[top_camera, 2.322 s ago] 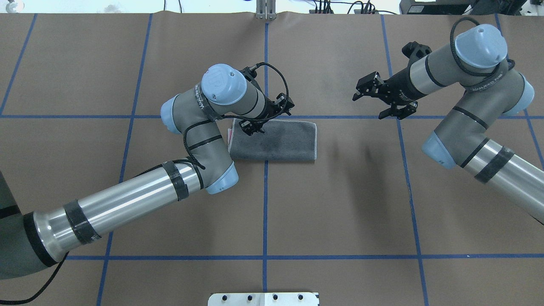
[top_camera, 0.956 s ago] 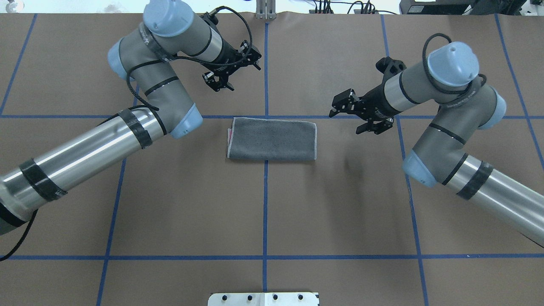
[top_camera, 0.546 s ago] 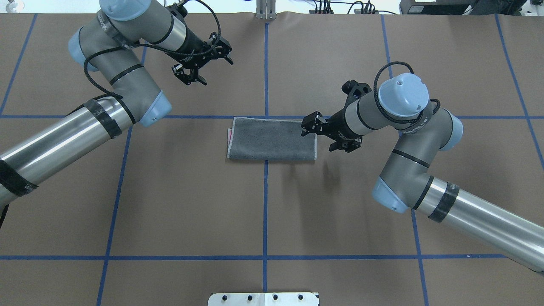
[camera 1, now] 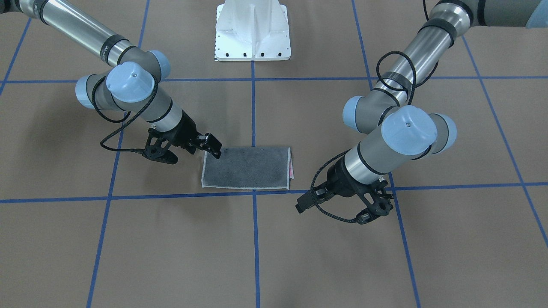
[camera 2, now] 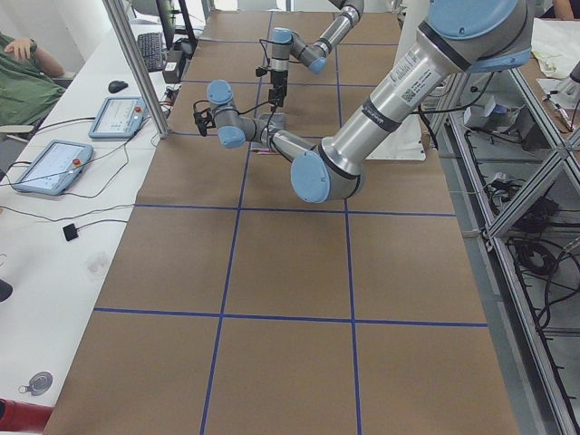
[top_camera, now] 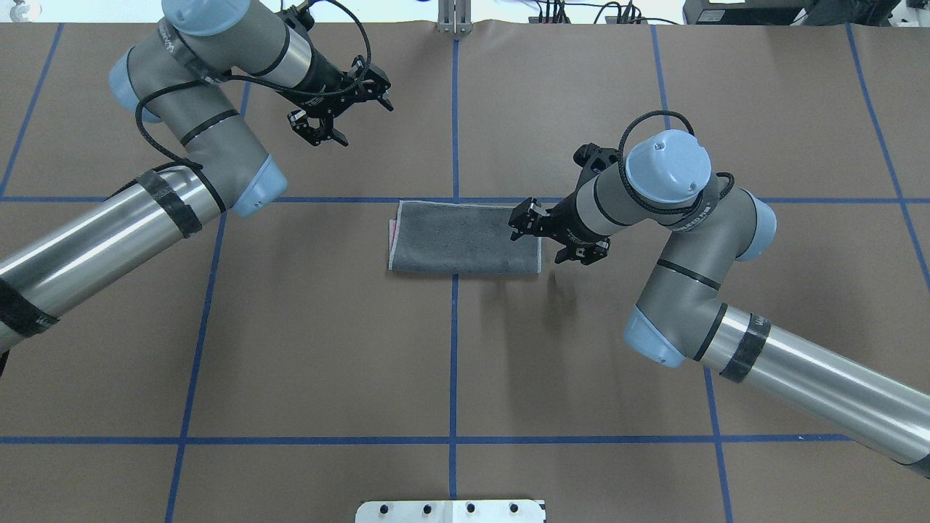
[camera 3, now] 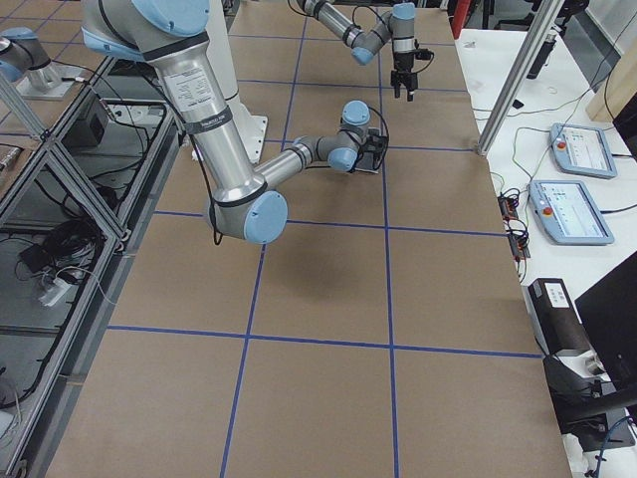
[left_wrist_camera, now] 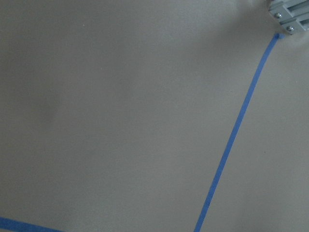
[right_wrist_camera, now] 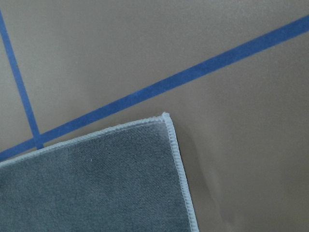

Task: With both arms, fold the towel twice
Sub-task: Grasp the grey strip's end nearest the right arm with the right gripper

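Towel lay flat mid-table, folded in half, grey face up, pink showing at one short end. Right claw spread wide, empty, over towel's opposite short end; contact unclear. Left claw also wide, empty, well apart from towel, over far part of table.

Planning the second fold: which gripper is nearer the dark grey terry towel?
Right. The right gripper hovers at the edge of the dark grey terry towel on the robot's right; the left gripper is well away, beyond its far edge.
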`<state>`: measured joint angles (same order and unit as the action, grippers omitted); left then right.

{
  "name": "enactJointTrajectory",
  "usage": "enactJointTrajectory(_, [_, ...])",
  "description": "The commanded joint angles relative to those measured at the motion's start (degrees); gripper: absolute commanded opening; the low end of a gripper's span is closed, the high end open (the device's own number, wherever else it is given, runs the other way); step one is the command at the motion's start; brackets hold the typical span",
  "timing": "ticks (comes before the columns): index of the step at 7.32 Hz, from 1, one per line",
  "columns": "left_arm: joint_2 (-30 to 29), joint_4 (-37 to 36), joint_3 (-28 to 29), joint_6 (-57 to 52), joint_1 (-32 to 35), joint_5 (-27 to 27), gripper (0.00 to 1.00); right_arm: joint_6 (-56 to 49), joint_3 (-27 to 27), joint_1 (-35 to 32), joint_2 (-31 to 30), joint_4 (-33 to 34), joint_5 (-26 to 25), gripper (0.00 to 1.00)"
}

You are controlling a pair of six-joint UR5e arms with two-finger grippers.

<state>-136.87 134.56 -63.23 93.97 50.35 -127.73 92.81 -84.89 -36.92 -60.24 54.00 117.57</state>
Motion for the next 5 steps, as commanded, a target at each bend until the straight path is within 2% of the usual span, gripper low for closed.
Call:
enactJointTrajectory(1, [0.6, 0.0, 0.0, -0.7, -0.2, 0.1, 1.0, 0.0, 0.2, 0.4, 0.2, 0.1, -0.1, 0.69])
enactJointTrajectory(5, [0.6, 0.0, 0.1, -0.7, -0.4, 0.1, 1.0, -0.2, 0.9, 0.4, 0.1, 0.1, -0.1, 0.69])
